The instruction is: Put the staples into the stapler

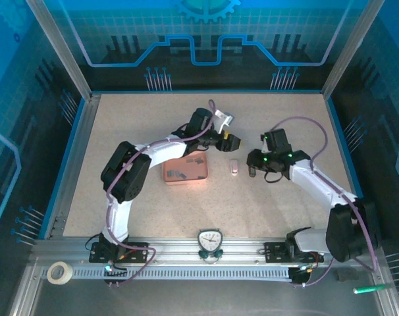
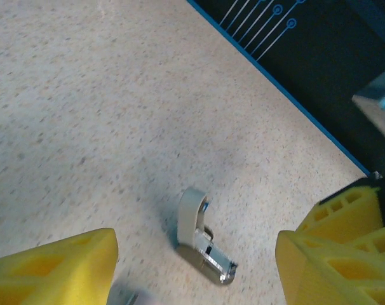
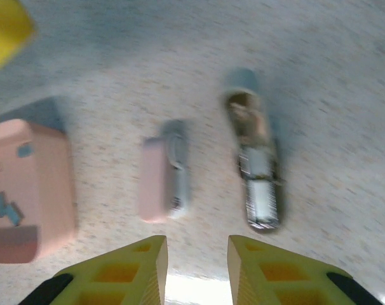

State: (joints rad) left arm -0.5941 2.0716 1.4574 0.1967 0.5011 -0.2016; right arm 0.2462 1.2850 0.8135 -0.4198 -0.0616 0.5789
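One stapler (image 1: 234, 168) is tiny, pale pink and white, and lies flat on the table just right of the salmon-pink tray (image 1: 176, 165); it also shows in the right wrist view (image 3: 162, 179). A second small stapler, opened up, with a pale cover, lies parallel to it on the right. It appears in the left wrist view (image 2: 202, 241) with a white cap tilted up. Dark grey staples (image 1: 180, 174) lie in the tray (image 3: 49, 184). My left gripper (image 1: 232, 141) hovers above, open and empty (image 2: 195, 254). My right gripper (image 1: 253, 162) stands slightly open, empty, short of both pieces (image 3: 195, 254).
A small clock (image 1: 209, 240) sits on the front rail between the arm bases. A tape roll (image 1: 59, 272) lies at the front left and a green pen (image 1: 371, 288) at the front right. The blue table edge (image 2: 288, 95) runs past the opened stapler.
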